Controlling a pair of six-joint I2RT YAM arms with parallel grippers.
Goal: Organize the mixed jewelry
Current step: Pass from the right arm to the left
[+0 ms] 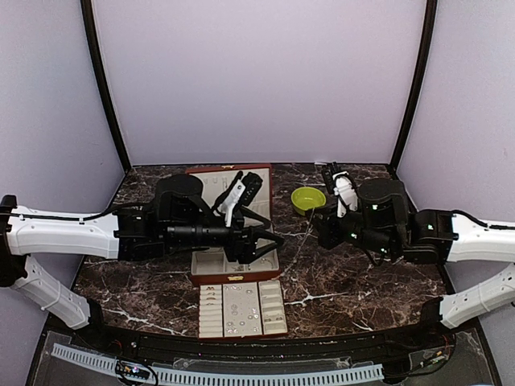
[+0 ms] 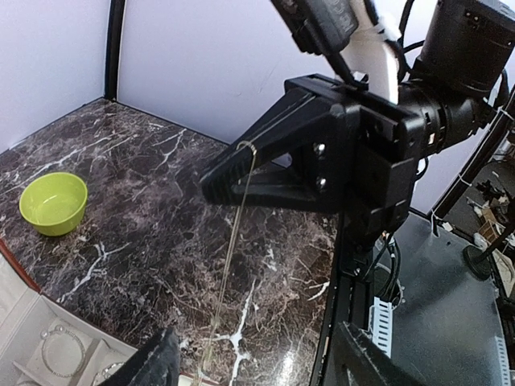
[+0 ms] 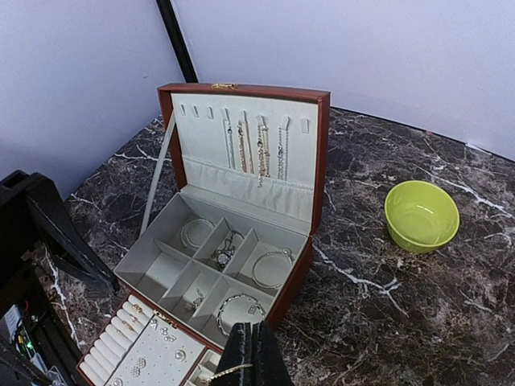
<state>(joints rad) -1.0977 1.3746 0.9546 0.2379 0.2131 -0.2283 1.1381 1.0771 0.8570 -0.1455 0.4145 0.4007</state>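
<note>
The right gripper [image 3: 253,355], fingers pressed together at the bottom edge of its own view, pinches only the top of a thin chain [image 2: 229,249]. The chain hangs free down the middle of the left wrist view toward the left gripper [image 2: 257,360], spread wide at that frame's bottom, and so slight a hold may let it slip, swing or drop onto the table [image 2: 121,233]. The other jewelry [image 3: 229,253] lies in the box [image 3: 319,153] at centre and on the tray [image 3: 109,346] at lower left, a bowl [image 3: 421,213] sits at right, and in the top view the left arm crosses the box, likely blocking the lid's hooks.
</note>
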